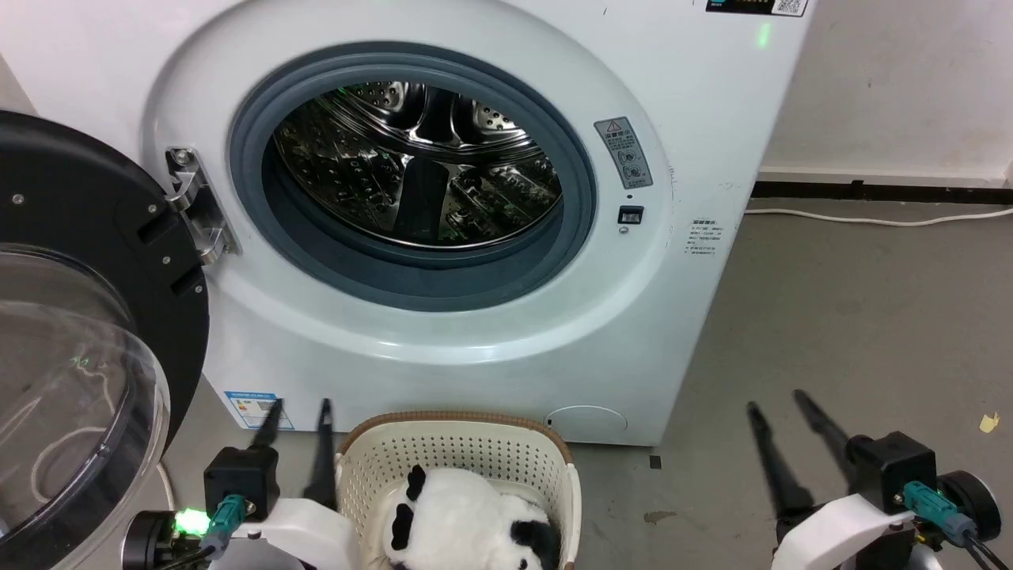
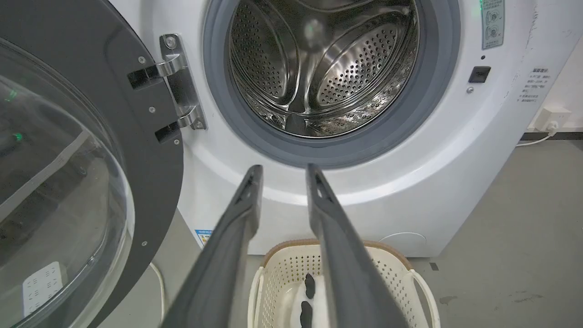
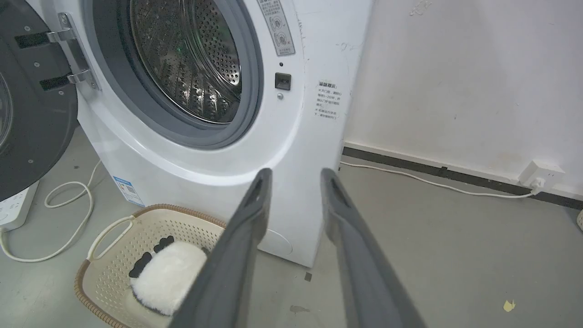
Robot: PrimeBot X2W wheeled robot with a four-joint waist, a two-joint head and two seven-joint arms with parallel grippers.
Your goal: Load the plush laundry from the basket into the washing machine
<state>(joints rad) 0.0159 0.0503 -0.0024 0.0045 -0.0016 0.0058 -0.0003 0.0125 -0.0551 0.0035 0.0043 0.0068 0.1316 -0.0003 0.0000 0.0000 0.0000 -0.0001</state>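
In the basket (image 1: pixel 443 459), on the floor (image 1: pixel 839 317) just in front of the washing machine (image 1: pixel 696 142), lies the panda toy (image 1: pixel 467 518), its white fur and black patches facing up. The machine's door (image 1: pixel 87 237) is swung wide to the left, exposing the steel drum (image 1: pixel 419 166) inside the grey seal (image 1: pixel 582 229). The left gripper (image 1: pixel 301 405) is just beside the basket's left wall, fingers parted around nothing. The right gripper (image 1: pixel 774 400) is well off to the right above the floor, fingers likewise parted and holding nothing.
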